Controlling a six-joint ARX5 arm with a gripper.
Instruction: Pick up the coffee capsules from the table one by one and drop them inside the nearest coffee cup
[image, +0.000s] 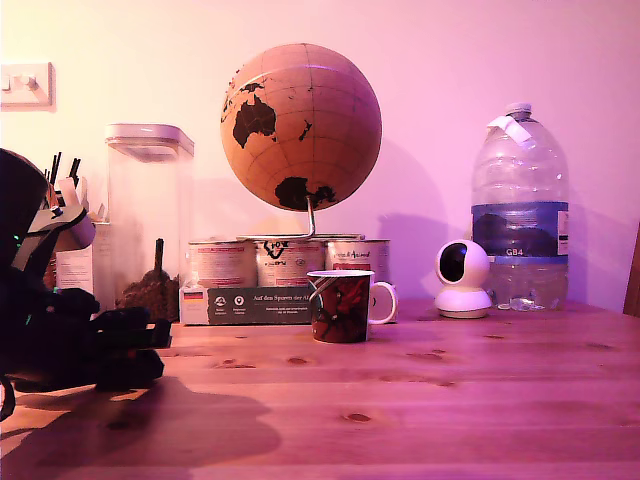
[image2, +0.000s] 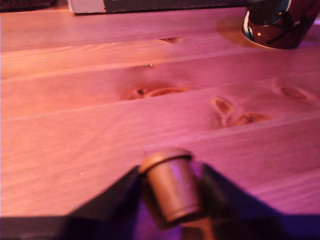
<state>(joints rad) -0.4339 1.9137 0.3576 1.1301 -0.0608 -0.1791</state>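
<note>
While the arm is being kept low at the exterior view's left edge, the gripper (image: 130, 345) is being seen there only as a dark mass just above the table (image: 420, 420), its jaws indistinct in that view. Closer detail is being given by the wrist view, where one coffee capsule (image2: 170, 187) is sitting between the two dark fingers (image2: 117, 197), its wider rim pointing away from the wrist; the jaws are being closed, not yet pressed against both sides of the pod. Whether the capsule is being lifted clear of the wood or is resting on it cannot be told. Farther toward the exterior view's right, well apart from the gripper, the coffee cup (image: 341, 305) is being shown upright in front of a row of tins (image: 285, 262) and under a globe (image: 301, 125); its inside is not being shown, so no delivered capsule can be confirmed. No other capsule is being seen on the table. Judged from this, the grasp is being completed, while the carry across to the cup and the release over its rim are being left to do.
</note>
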